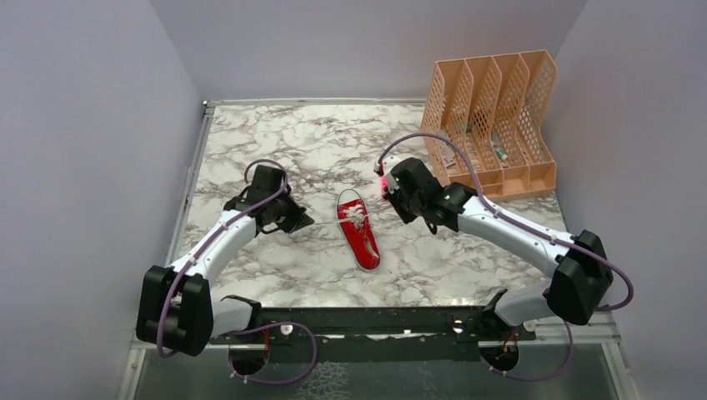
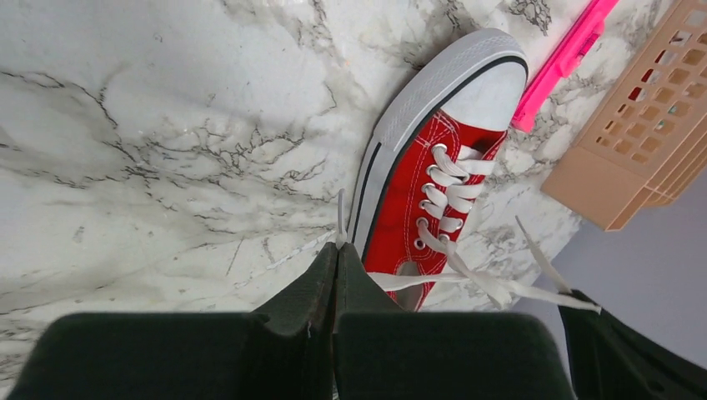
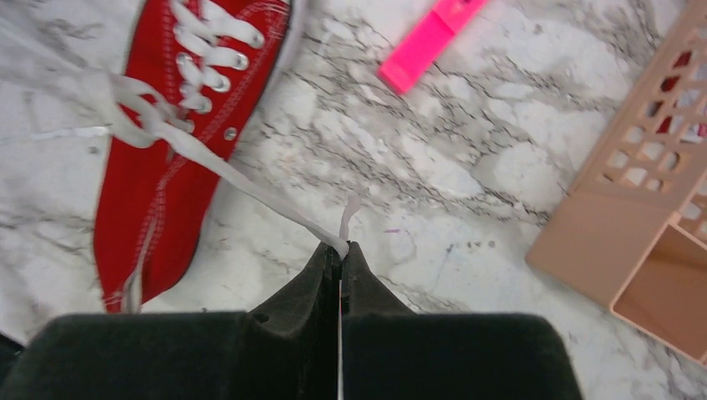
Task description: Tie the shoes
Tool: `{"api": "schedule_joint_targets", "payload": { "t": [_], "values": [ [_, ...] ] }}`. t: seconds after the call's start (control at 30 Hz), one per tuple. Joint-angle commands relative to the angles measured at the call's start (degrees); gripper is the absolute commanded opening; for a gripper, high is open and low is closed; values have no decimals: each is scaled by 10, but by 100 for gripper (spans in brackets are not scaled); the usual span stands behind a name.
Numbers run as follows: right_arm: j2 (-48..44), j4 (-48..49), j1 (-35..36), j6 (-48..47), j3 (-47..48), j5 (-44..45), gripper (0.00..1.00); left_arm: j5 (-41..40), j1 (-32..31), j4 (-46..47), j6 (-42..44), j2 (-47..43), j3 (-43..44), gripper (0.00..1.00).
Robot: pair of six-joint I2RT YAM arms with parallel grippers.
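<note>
The red sneaker (image 1: 359, 229) with its white sole lies mid-table, toe pointing away from the arm bases. My left gripper (image 1: 305, 222) is just left of it, shut on the end of one white lace (image 2: 341, 218) that pokes out past the pinched tips. The left gripper (image 2: 338, 247) sits beside the shoe (image 2: 410, 208), near its white sole. My right gripper (image 1: 392, 198) is to the shoe's upper right. This right gripper (image 3: 342, 248) is shut on the other lace (image 3: 250, 190), which runs taut from the eyelets of the shoe (image 3: 154, 179). The laces cross over the tongue.
A pink marker (image 3: 427, 38) lies on the marble beyond the toe, between the shoe and the orange slotted file organizer (image 1: 493, 125) at the back right. Grey walls close in both sides. A metal rail (image 1: 367, 321) runs along the near edge.
</note>
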Motion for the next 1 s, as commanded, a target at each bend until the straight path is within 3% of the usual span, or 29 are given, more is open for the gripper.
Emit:
{"api": "schedule_joint_targets", "payload": {
  "t": [0.0, 0.07, 0.27, 0.57, 0.77, 0.87, 0.97],
  "values": [
    [30, -34, -1, 20, 1, 125, 1, -59, 2, -109, 99, 1, 69, 0],
    [36, -35, -5, 21, -6, 130, 1, -98, 7, -163, 120, -2, 87, 0],
    [20, -29, -11, 39, -36, 97, 1, -97, 33, -275, 181, -11, 119, 0],
    [34, -16, -11, -54, -8, -352, 1, 82, 37, -243, 321, -2, 190, 0],
    [34, -10, -11, -48, 3, -537, 1, 163, 36, -174, 293, 12, 179, 0],
    [13, 82, -11, 14, -49, -589, 1, 188, 35, -128, 252, 16, 174, 0],
    [-14, 239, -11, 116, -116, -606, 1, 176, 34, -97, 260, 13, 190, 0]
  ]
}}
